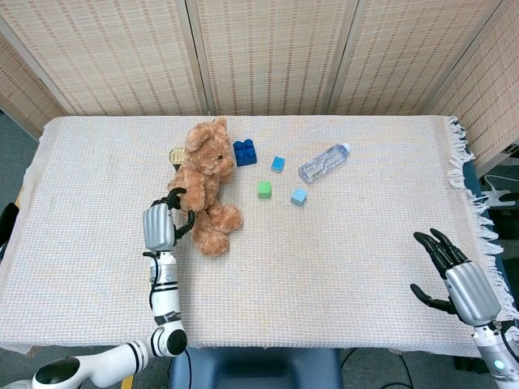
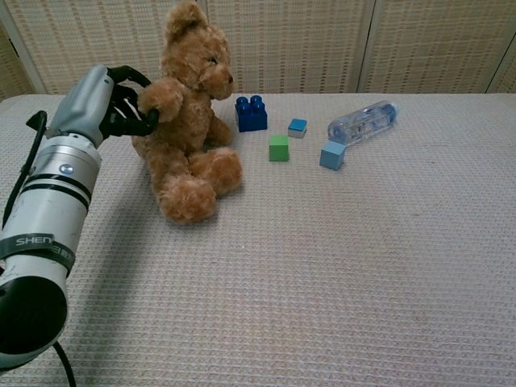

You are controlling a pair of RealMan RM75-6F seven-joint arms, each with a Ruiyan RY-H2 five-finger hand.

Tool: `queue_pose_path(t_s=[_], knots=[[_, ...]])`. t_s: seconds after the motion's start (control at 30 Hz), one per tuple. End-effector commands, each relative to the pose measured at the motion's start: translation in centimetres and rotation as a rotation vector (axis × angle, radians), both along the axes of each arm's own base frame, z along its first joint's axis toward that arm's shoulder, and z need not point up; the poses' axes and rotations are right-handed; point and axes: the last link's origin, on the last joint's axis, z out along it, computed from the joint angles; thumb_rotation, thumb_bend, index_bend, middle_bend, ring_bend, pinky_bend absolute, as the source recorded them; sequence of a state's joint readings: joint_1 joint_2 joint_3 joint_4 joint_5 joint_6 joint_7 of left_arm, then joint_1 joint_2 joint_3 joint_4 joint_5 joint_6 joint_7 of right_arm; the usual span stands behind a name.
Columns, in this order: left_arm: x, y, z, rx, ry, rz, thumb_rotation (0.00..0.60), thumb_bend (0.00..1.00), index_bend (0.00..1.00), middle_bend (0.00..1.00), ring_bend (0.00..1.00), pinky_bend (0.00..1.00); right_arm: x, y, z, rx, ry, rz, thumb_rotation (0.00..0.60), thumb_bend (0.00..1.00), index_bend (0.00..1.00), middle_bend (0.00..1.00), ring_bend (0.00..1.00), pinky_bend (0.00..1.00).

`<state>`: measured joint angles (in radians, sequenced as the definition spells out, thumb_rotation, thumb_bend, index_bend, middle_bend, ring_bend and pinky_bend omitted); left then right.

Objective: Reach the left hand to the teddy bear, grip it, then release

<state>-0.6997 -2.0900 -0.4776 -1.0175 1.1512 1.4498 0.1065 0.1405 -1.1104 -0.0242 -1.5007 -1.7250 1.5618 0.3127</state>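
A brown teddy bear (image 1: 205,182) sits upright on the white cloth at the left middle of the table, legs toward me. My left hand (image 1: 162,223) is at the bear's near side, and its dark fingers (image 2: 127,110) curl around the bear's raised paw and hold it. The chest view shows the bear (image 2: 189,129) close up, with my left hand (image 2: 101,101) pressed against its arm. My right hand (image 1: 450,271) hovers open near the table's right front corner, fingers spread and holding nothing.
Right of the bear lie a dark blue brick (image 1: 245,151), a small blue cube (image 1: 278,164), a green cube (image 1: 264,189), a light blue cube (image 1: 298,196) and a clear bottle (image 1: 323,162) on its side. A small gold object (image 1: 175,154) is behind the bear.
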Motion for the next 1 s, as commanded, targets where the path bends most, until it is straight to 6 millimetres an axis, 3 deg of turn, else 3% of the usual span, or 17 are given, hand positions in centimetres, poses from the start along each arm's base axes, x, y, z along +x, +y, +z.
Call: queue_pose_path(t_s=[0.03,0.23,0.57,0.77,1.0], knots=[[0.0,0.0,-0.3,-0.026,0.0,0.004,0.6,0.43,0.48,0.59,0.49,0.44,0.0,0.0,0.0,0.001,0.001,0.0,0.6,0.16,0.0,0.1,0.0,0.22],[-0.3,0.0,-0.3,-0.027,0.006,0.012,0.6,0.43,0.51,0.61,0.5,0.44,0.0,0.0,-0.1,0.004,0.003,-0.002,0.6,0.16,0.0,0.1,0.0,0.22],[-0.9,-1.4,2.9,0.031,0.026,-0.137,0.6,0.42,0.23,0.34,0.35,0.42,0.0,0.0,-0.2,0.009,0.008,-0.003,0.6,0.16,0.0,0.1,0.0,0.22],[-5.7,-4.7,6.5,-0.133,0.296,-0.214,0.6,0.41,0.02,0.06,0.06,0.37,0.0,-0.2,-0.4,0.005,0.008,-0.005,0.6,0.16,0.0,0.1,0.0,0.22],[-11.6,-9.2,10.8,-0.274,0.691,-0.254,0.6,0.41,0.0,0.01,0.02,0.34,0.0,-0.2,-0.8,0.019,0.031,-0.016,0.6,0.16,0.0,0.1,0.0,0.22]])
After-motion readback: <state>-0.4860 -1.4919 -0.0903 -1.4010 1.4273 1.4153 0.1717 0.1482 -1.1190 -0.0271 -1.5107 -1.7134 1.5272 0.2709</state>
